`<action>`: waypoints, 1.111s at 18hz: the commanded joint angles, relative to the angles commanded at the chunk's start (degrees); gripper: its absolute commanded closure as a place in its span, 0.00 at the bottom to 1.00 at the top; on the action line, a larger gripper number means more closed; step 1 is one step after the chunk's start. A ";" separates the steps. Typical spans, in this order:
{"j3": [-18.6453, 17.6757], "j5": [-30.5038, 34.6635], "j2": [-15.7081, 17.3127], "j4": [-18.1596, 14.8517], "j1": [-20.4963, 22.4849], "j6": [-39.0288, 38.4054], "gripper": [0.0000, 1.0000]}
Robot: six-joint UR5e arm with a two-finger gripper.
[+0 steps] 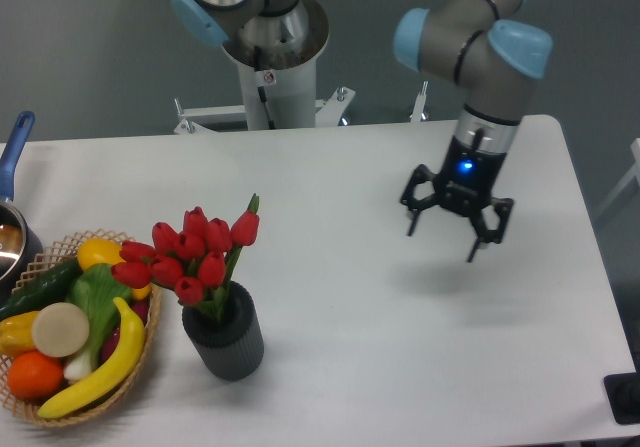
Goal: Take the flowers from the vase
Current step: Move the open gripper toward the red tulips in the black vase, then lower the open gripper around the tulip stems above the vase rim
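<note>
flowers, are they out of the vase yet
No, the flowers stand with their stems in the vase, and the open gripper hangs empty far off to the side.

— Where's your arm right now?

— My arm (470,42) reaches in from the upper right, its blue-capped joints bent so the wrist (478,137) hangs down at a clear slant, leaning toward the left.

— And the tool?

— My tool (441,233) points downward with its two black fingers (413,210) spread wide apart, nothing between them. A small blue light glows on its body, just above the fingers. It hangs in the air, touching nothing.
</note>
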 joint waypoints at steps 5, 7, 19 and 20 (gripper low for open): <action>-0.44 -9.68 0.27 0.00 -2.99 -5.80 0.00; -1.14 -11.53 0.44 0.00 -4.05 -5.98 0.00; -2.73 -26.39 -1.14 1.14 -8.79 1.48 0.00; -2.73 -26.39 -1.49 1.49 -9.58 2.10 0.00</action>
